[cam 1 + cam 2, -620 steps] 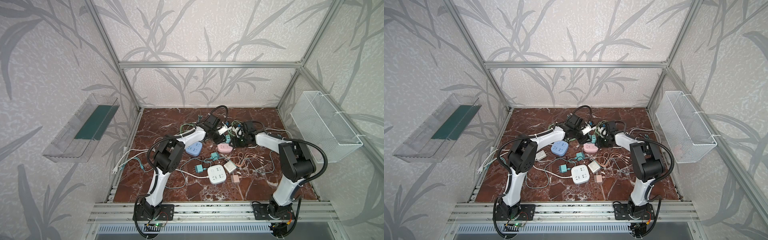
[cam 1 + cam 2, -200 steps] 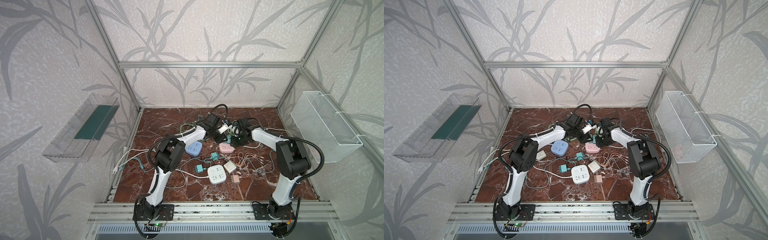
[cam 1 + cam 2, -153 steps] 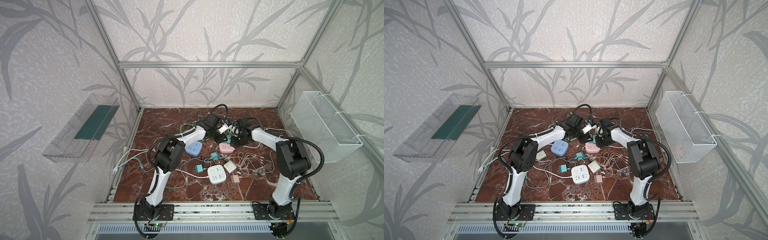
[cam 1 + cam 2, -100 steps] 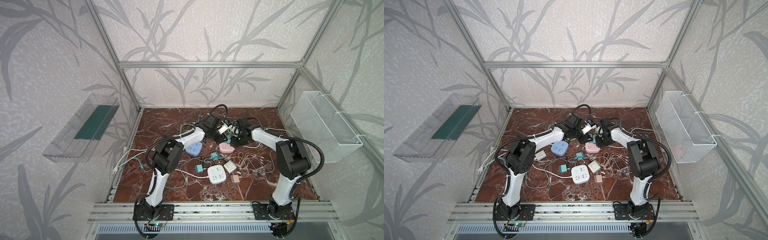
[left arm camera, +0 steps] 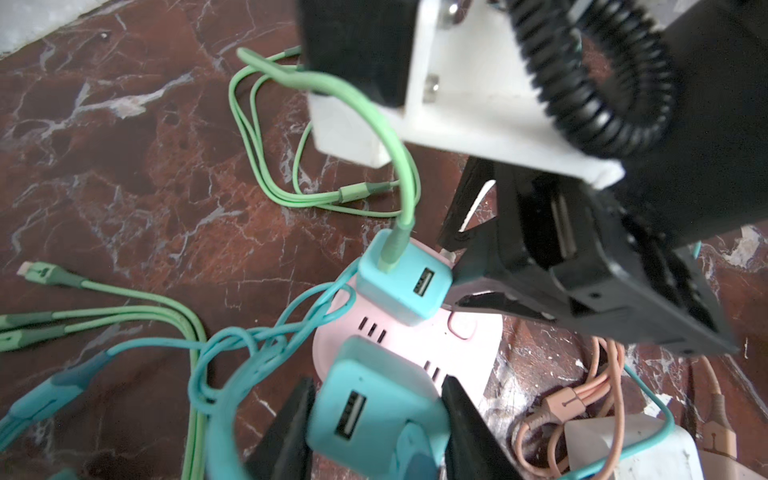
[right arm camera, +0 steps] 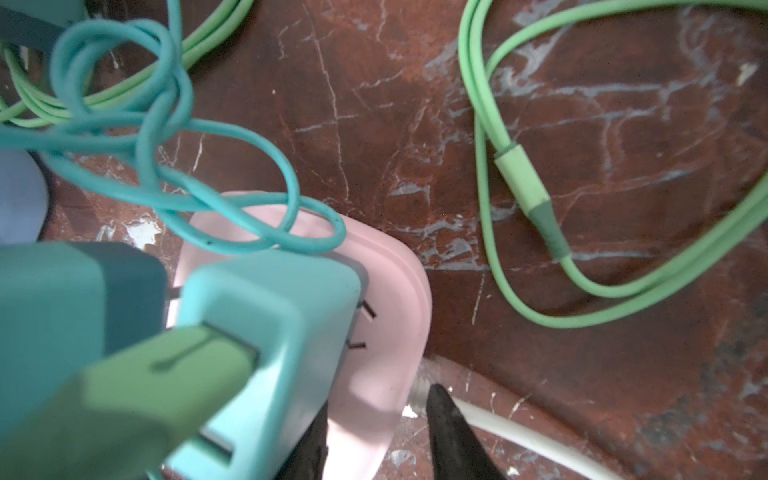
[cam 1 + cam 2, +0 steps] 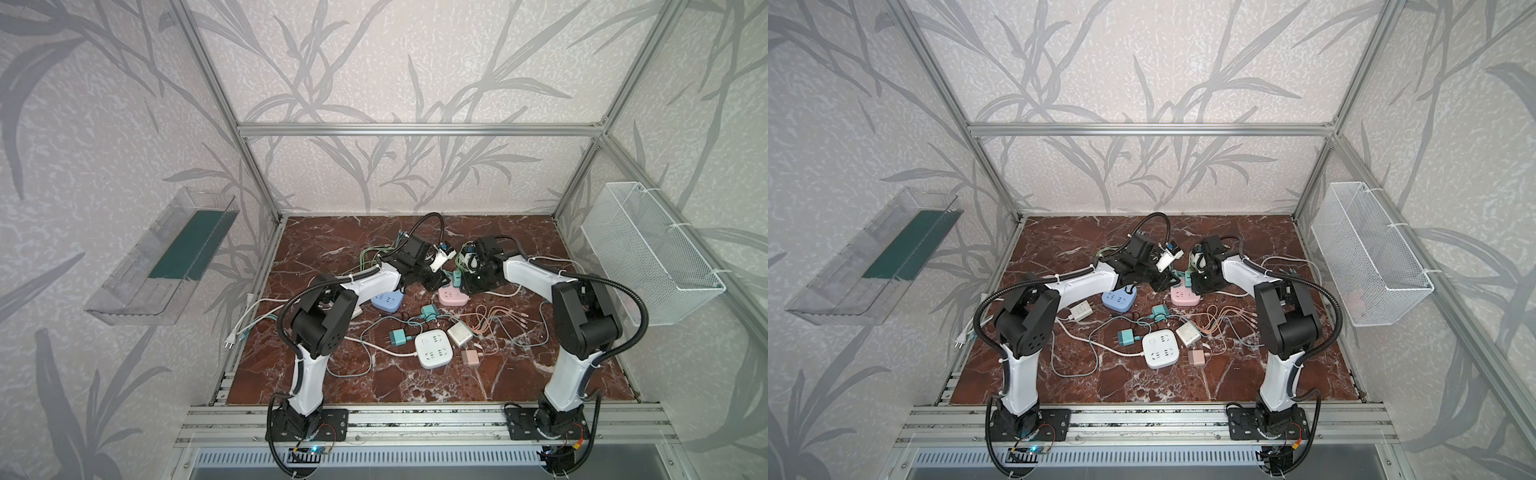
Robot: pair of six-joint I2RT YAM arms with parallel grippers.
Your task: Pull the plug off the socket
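In both top views the spot where the two arms meet is a dark knot. The pink socket shows only as a pale wedge under the wrists, and the plugs near it are too small to tell apart there. The left wrist view cuts the plug off at the frame's edge, where it blurs, and how high it hangs over the socket is hard to make out. In the right wrist view one black finger of the right jaws stands just beside the socket's rim, while the other is mostly hidden behind the second plug. These jaws straddle the socket's edge, but whether they press on it I cannot tell.

The plug is a small teal block with rounded corners and a USB slot in the face toward the camera, held clear above the pink socket. It sits between the left jaws, which stand narrow and clasp it, one black finger against each side. Just beyond those jaws stands the second plug (same teal, with a light green cable in its top), still on the socket, and the right jaws reach in beside it. A teal cable loops past the socket's rim onto the tabletop.
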